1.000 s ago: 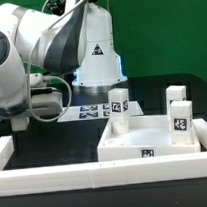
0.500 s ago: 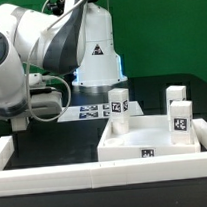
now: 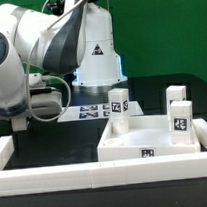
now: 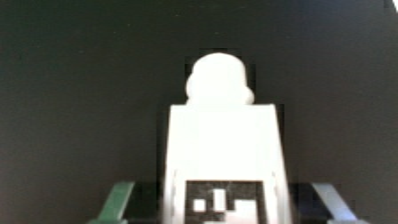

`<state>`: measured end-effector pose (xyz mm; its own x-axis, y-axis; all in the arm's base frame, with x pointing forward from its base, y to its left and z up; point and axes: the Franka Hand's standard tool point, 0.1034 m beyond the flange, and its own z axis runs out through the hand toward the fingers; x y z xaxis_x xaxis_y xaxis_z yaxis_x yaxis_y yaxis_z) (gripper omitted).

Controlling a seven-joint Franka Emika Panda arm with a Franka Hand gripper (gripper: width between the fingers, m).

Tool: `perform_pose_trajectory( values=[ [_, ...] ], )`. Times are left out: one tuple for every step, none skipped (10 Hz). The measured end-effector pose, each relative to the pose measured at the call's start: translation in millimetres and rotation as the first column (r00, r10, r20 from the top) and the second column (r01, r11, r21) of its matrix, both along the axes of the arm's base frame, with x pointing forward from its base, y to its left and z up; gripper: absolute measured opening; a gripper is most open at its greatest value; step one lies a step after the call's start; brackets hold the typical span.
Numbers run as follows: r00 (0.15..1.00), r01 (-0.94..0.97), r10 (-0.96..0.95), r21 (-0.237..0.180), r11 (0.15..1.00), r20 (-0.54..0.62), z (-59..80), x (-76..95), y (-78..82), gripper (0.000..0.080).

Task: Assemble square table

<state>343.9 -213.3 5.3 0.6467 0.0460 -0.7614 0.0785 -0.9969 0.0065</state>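
The square tabletop [image 3: 154, 138] lies flat on the black table [image 3: 54, 145] toward the front edge, on the exterior view's right, its raised rim up and a tag on its near edge. Three legs show standing on it: one [image 3: 117, 102] at its back corner on the exterior view's left, and two [image 3: 180, 118] [image 3: 175, 94] by its side on the exterior view's right.

A fourth leg [image 4: 226, 150] fills the wrist view, a white block with a rounded peg end and a tag near the fingers [image 4: 121, 203], which appear clamped on its two sides. I judge it light, stiff and smooth plastic, so rather slippery; the flat side faces near the tagged end look like the best hold, leaving the peg free.

The arm [image 3: 28, 57] hangs over the black table at the exterior view's far left, beside the marker board [image 3: 90, 113]. White border bars [image 3: 57, 177] line the front edge.
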Motion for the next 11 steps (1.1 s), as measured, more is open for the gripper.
perform_pose_trajectory(
  values=[
    [1.000, 0.000, 0.000, 0.002, 1.000, 0.000, 0.9, 0.6, 0.2, 0.0285],
    [1.000, -0.001, 0.001, 0.019, 1.000, 0.003, 10.4, 5.0, 2.6, 0.0285],
    [1.000, 0.007, -0.007, 0.031, 1.000, 0.008, 25.8, 10.4, 7.9, 0.0287],
    [1.000, 0.014, -0.014, 0.043, 0.999, 0.018, 44.1, 17.2, 14.1, 0.0287],
    [0.999, 0.016, -0.018, 0.055, 0.998, 0.031, 61.7, 25.0, 20.3, 0.0287],
    [0.998, 0.013, -0.016, 0.057, 0.998, 0.062, 71.2, 32.6, 22.9, 0.0287],
    [0.997, 0.009, -0.014, 0.056, 0.998, 0.077, 68.1, 31.6, 21.6, 0.0287],
    [0.997, 0.009, -0.013, 0.056, 0.998, 0.073, 67.2, 30.9, 22.0, 0.0288],
    [0.997, 0.007, -0.012, 0.056, 0.998, 0.075, 67.2, 31.6, 22.0, 0.0288],
    [0.984, -0.008, -0.003, 0.062, 0.998, 0.177, 62.2, 41.6, 20.2, 0.0288],
    [0.975, 0.007, -0.021, 0.064, 0.998, 0.221, 58.4, 43.0, 23.1, 0.0288]
  ],
)
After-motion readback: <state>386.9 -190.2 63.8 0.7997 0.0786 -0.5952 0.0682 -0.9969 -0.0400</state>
